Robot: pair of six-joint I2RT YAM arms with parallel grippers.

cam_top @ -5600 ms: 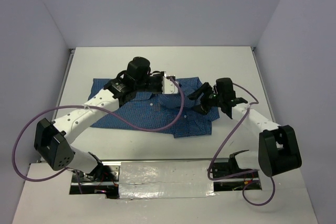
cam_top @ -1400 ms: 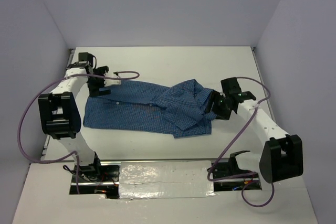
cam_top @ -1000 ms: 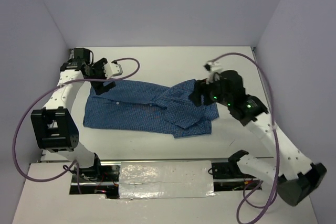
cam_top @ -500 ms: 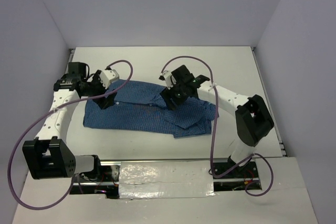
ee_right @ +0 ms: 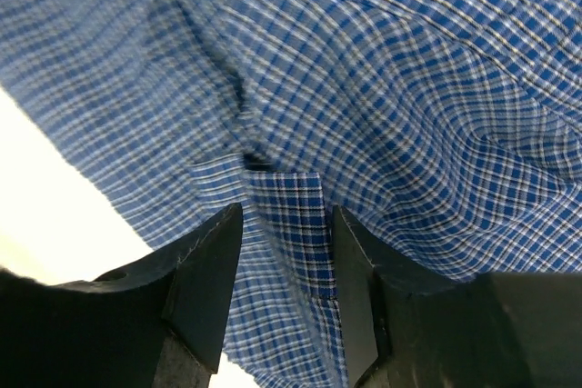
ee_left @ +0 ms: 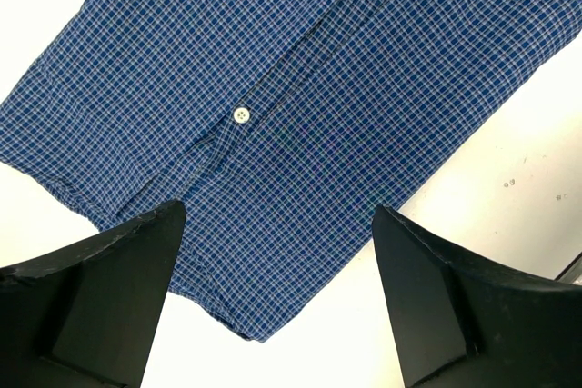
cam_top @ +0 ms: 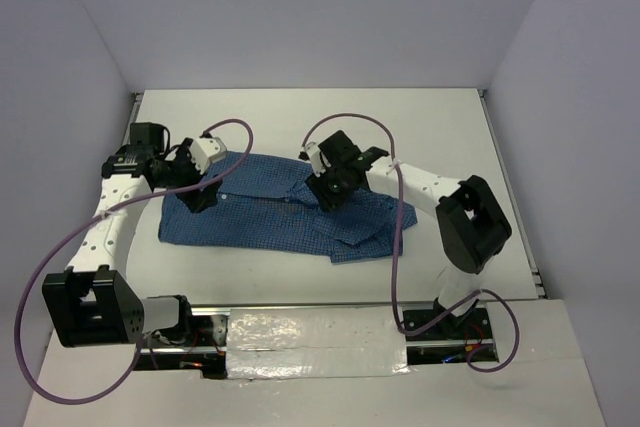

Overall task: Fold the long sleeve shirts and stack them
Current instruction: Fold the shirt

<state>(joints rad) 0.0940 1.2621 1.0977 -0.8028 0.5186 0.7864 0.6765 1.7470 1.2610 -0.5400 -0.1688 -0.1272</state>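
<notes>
No legible text, label or number anywhere

White table under left gripper and right gripper; grey walls beyond them; crinkled silver strip at the table's near edge.

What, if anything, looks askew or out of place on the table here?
The shirt lies unevenly. In the overhead view its left part is spread flat on the table, while its right part is bunched and folded over itself in loose wrinkles. No tear or other damage shows.
</notes>
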